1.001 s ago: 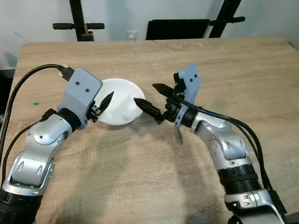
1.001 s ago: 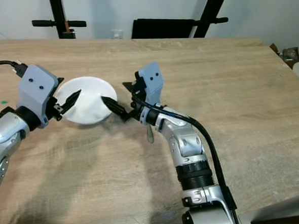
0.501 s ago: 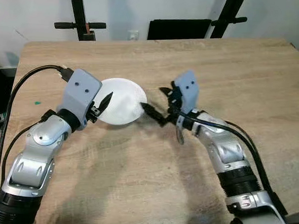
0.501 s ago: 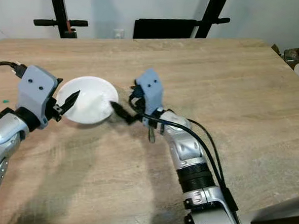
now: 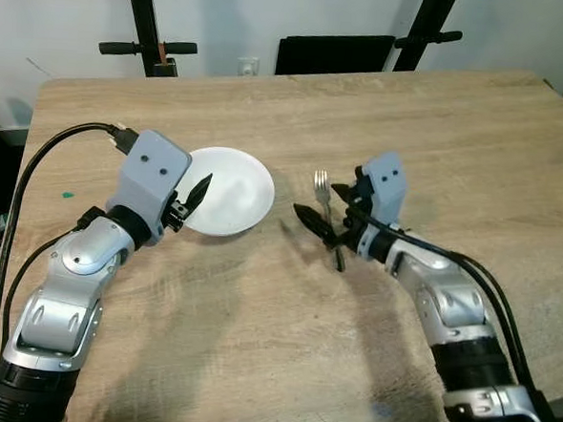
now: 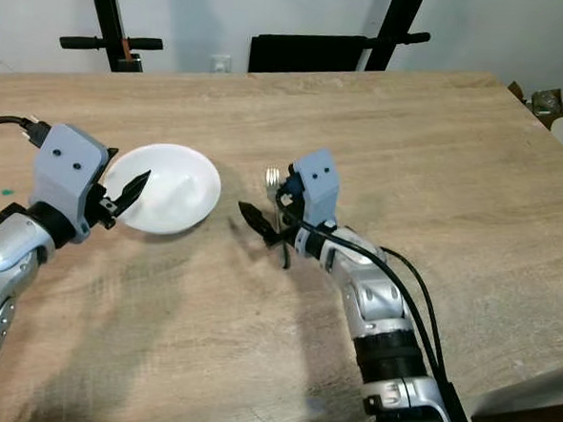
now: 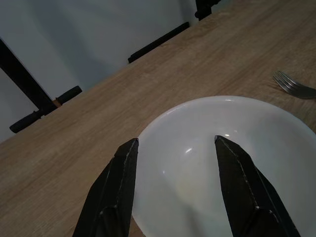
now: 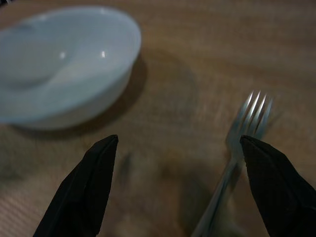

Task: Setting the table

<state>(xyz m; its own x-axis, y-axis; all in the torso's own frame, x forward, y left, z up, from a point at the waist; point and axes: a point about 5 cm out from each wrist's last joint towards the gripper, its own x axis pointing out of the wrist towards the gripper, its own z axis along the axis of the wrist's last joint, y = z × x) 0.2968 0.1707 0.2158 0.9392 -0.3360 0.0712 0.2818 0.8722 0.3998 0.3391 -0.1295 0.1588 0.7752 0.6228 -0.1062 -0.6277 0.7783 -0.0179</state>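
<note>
A white bowl [image 5: 227, 190] sits left of centre on the wooden table [image 5: 458, 136]. My left gripper [image 5: 191, 202] is at the bowl's left rim, open; in the left wrist view its fingers [image 7: 116, 192] frame the bowl [image 7: 222, 168]. A metal fork [image 5: 328, 214] lies just right of the bowl, tines pointing to the far side. My right gripper [image 5: 328, 206] hovers low over the fork, open, one finger on each side of the handle. In the right wrist view the fork [image 8: 249, 116] lies between the fingers, close to one of them, with the bowl [image 8: 64, 64] beyond.
Black stands [image 5: 144, 30] and a black panel [image 5: 334, 54] rise behind the table's far edge. The table's left edge [image 5: 25, 157] is close to my left arm's cable. Bare wood stretches to the right and toward me.
My right gripper has pulled back from the bowl's right rim, moved right and dropped down over the fork. The bowl and my left arm have stayed put.
</note>
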